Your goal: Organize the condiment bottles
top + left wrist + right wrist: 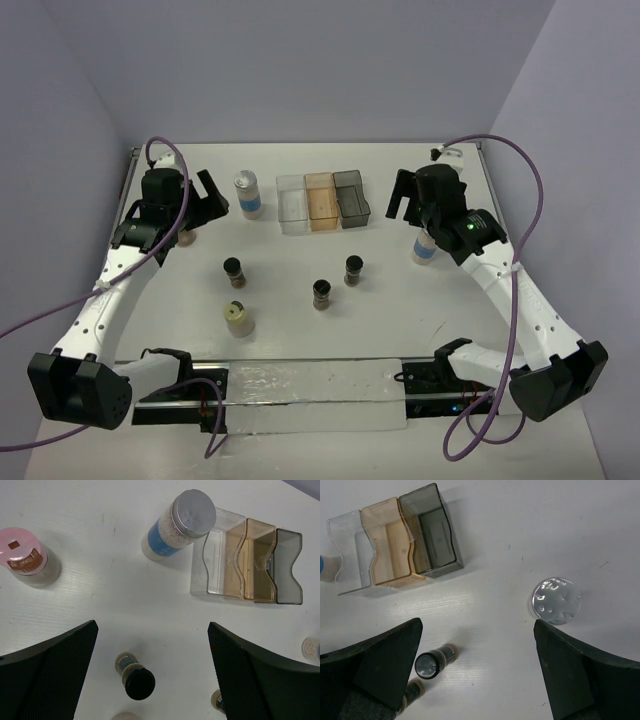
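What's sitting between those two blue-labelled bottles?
Three compartments in a row: the clear tray, amber tray and grey tray, seen in the top view.

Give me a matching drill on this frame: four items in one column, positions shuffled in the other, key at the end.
Items
1. pink-capped bottle
2. cream-capped bottle
3. grey compartment
4. amber compartment

Positions (top view)
A. middle of the three compartments
B. rightmost of the three compartments
C. leftmost of all the bottles
D. lowest bottle in the view

Pairs: 1-C, 2-D, 3-B, 4-A
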Motion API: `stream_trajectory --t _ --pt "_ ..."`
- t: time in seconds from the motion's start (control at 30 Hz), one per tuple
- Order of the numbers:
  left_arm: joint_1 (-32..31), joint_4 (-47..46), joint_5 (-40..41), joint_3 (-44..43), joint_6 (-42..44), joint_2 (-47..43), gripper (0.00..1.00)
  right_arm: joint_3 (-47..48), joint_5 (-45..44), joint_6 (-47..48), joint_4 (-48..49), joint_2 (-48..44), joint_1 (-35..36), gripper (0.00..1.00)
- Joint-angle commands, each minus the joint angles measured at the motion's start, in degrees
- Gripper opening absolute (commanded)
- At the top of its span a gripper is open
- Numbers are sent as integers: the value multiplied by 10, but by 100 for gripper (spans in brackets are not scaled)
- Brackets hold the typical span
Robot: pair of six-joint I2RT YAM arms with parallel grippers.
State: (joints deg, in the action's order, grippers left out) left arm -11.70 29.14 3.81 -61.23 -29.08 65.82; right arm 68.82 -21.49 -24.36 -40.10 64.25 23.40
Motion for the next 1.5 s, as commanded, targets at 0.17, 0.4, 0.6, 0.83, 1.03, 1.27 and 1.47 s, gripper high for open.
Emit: stream_trajectory --t 0.17,0.4,0.6,0.83,1.03,1.27,1.47 --pt "-2 7 17 -35 1 -8 99 3 -58 -3 -10 -26 4 100" --pt "-2 20 42 -51 -18 -8 99 10 -75 -3 -42 -4 -22 100" --pt "-2 34 37 -53 -6 -4 99 -5 -69 -16 -49 29 -65 100" --pt "-2 30 36 -48 -1 -1 99 -27 -77 -23 -48 61 -89 100" --pt "-2 32 37 -46 -2 -6 99 -54 -67 -23 -24 78 -107 100" --pt "-2 34 39 -47 -5 0 99 -81 -25 -7 19 97 -122 100" --pt "-2 30 28 -47 -11 7 99 -95 -10 1 50 112 -131 100"
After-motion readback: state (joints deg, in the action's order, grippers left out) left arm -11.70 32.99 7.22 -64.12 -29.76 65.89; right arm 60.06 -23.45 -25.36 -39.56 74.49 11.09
